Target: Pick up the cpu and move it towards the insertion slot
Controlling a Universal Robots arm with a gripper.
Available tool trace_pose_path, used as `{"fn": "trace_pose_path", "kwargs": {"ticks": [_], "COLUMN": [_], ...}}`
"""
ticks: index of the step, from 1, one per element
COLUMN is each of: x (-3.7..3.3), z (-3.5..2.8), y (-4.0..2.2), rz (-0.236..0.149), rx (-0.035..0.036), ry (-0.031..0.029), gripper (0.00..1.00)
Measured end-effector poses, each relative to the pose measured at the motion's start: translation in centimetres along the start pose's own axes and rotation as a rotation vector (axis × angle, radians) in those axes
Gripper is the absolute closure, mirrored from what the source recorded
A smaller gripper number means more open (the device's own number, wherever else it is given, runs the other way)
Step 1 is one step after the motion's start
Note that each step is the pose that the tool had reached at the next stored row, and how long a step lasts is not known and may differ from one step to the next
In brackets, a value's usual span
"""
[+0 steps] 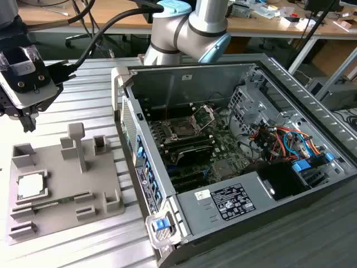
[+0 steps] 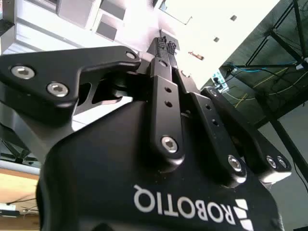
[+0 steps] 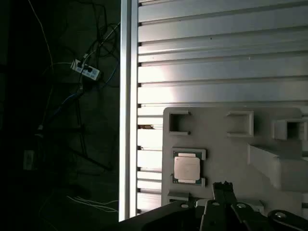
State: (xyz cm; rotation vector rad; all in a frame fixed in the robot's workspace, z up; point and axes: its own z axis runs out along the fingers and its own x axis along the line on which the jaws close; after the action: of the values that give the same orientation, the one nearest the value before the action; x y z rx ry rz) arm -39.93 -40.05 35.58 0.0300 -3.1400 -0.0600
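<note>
Cpu [image 1: 30, 185] rests in a recess of the gray tray [image 1: 61, 173] — jaws nearby, pressed together, empty.

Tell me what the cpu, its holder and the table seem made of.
The cpu: metal lid by its dull silvery sheen, thin green board rim. The holder: matte grey with blocky moulded pockets, probably plastic, maybe printed. The table: ribbed aluminium profile, judging by its bright brushed glare.

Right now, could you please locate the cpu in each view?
Exterior view: cpu in the grey fixture tray, at the exterior view's left.
First wrist view: cpu in a tray pocket near the gripper.
Second wrist view: tray blocks beyond the gripper.
Shared landmark: the tray.
</note>
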Motion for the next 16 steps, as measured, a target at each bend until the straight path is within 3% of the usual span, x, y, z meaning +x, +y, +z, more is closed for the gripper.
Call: {"fn": "trace_pose_path", "kwargs": {"ticks": [16], "x": [0.01], "z": [0.42], "y": [-0.01], "rz": [0.000], "rx": [0.0000], "ry": [0.0000], "gripper": [0.89]}}
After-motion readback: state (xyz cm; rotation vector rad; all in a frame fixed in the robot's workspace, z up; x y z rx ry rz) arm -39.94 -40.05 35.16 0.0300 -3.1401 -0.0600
